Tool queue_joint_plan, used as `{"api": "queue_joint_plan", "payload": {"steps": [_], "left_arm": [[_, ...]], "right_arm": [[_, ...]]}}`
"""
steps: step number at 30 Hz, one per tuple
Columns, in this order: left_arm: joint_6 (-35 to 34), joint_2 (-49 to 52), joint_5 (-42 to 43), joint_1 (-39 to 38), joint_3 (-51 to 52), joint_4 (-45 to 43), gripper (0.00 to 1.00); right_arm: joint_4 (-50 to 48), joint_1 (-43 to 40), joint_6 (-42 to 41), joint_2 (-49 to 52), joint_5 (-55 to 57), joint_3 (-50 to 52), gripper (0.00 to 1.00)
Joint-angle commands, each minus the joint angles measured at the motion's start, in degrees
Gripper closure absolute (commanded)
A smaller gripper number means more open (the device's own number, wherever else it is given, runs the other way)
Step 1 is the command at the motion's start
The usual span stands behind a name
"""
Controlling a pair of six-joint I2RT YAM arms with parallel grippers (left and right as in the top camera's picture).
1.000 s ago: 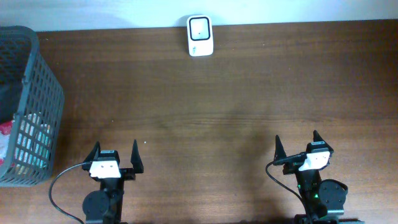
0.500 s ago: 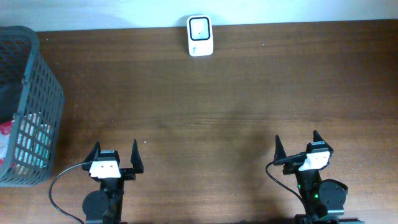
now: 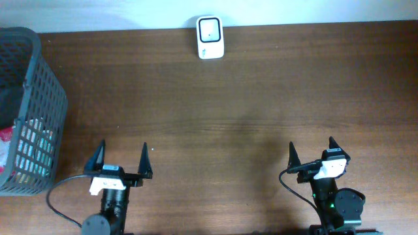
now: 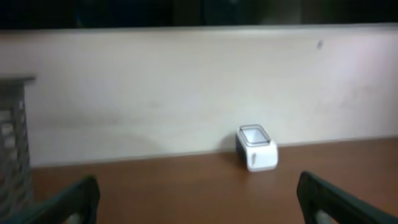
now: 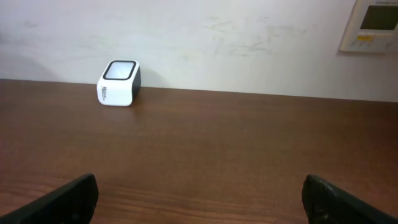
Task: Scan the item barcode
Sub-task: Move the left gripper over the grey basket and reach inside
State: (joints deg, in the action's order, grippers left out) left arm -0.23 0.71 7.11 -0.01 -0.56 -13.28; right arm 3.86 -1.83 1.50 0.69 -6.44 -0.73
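Scanner (image 3: 209,38): small white box with a dark-framed window on its top face and a dark band down one side. It stands upright at the far edge of the counter (image 3: 228,117), against the pale wall (image 3: 98,13), about midway between my left and right. From my right wrist it shows upper left, with lettering on the front too small to read; my left wrist view is blurry. Items to scan lie in the grey mesh basket (image 3: 55,98) at my far left: a pale packet (image 3: 29,147) seen through the mesh, and a pink-red thing (image 3: 5,135) just beside it. Barcodes too small to tell

Black pointed left tool (image 3: 123,155), white block (image 3: 104,180), black cable (image 3: 53,196).
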Motion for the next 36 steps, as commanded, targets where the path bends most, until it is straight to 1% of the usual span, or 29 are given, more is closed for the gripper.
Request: {"api": "queue_joint_plan", "payload": {"steps": [1,3,4,6,8,11,14,15,17,19,21,23,24,25,26,27,28,30,32,33,35,36], "left_arm": [[-0.39,-0.42,4.76,0.2,0.02,-9.77,0.01],[-0.42,-0.42,6.23,0.2,0.0,-20.24,0.01],[-0.42,-0.42,6.21,0.2,-0.28,-23.23,0.01],[-0.39,-0.39,6.19,0.2,-2.38,-24.68,0.01],[-0.46,0.33,6.23,0.2,-5.57,-21.9,0.01],[-0.83,3.8,6.23,0.2,-13.11,-11.08,0.01],[1.49,12.52,6.25,0.2,-26.45,4.74,0.01],[2.86,16.65,7.5,0.2,-31.32,10.03,0.01],[6.49,24.74,12.74,0.2,-39.69,17.88,0.01],[7.67,33.42,16.83,0.2,-48.48,27.28,0.01],[7.67,38.91,19.8,0.2,-52.85,29.66,0.01],[7.69,44.65,20.17,0.2,-58.69,31.67,0.01],[8.79,47.28,20.39,0.2,-62.77,35.39,0.01],[11.98,51.43,21.22,0.2,-69.02,42.38,0.01],[12.63,53.62,21.2,0.2,-72.06,45.99,0.01],[12.76,57.59,21.53,0.17,-76.87,51.82,0.01],[12.72,60.41,24.37,0.2,-79.36,54.71,0.01],[12.72,63.08,31.47,0.2,-80.13,56.28,0.01],[12.7,64.96,32.11,0.2,-80.15,55.63,0.01],[11.45,65.57,31.21,0.2,-80.26,55.43,0.01],[8.46,66.55,25.86,0.2,-81.72,56.7,0.01],[8.46,67.12,23.8,0.2,-83.01,58.07,0.01]], "right_arm": [[0.24,0.33,-0.48,-0.37,0.7,0.42,0.01],[0.24,0.33,-0.48,-0.37,0.7,0.42,0.01],[0.24,0.33,-0.48,-0.37,0.72,0.42,0.01],[0.24,0.33,-0.48,-0.37,0.72,0.42,0.01],[0.24,0.33,-0.48,-0.37,0.72,0.42,0.01],[0.24,0.33,-0.48,-0.37,0.72,0.42,0.01],[0.24,0.33,-0.48,-0.37,0.7,0.42,0.01],[0.24,0.33,-0.48,-0.37,0.7,0.42,0.01],[0.24,0.33,-0.48,-0.37,0.7,0.42,0.01],[0.24,0.33,-0.48,-0.37,0.7,0.42,0.01],[0.24,0.33,-0.48,-0.37,0.7,0.42,0.01],[0.24,0.33,-0.48,-0.37,0.72,0.42,0.01],[0.24,0.33,-0.48,-0.37,0.7,0.42,0.01],[0.24,0.33,-0.48,-0.37,0.72,0.42,0.01],[0.24,0.33,-0.48,-0.37,0.72,0.42,0.01],[0.24,0.33,-0.48,-0.37,0.72,0.42,0.01],[0.24,0.33,-0.48,-0.37,0.72,0.42,0.01],[0.24,0.33,-0.48,-0.37,0.72,0.42,0.01],[0.24,0.33,-0.48,-0.37,0.72,0.42,0.01],[0.24,0.33,-0.48,-0.37,0.7,0.42,0.01],[0.24,0.33,-0.48,-0.37,0.7,0.42,0.01],[0.24,0.33,-0.48,-0.37,0.72,0.42,0.01]]}}
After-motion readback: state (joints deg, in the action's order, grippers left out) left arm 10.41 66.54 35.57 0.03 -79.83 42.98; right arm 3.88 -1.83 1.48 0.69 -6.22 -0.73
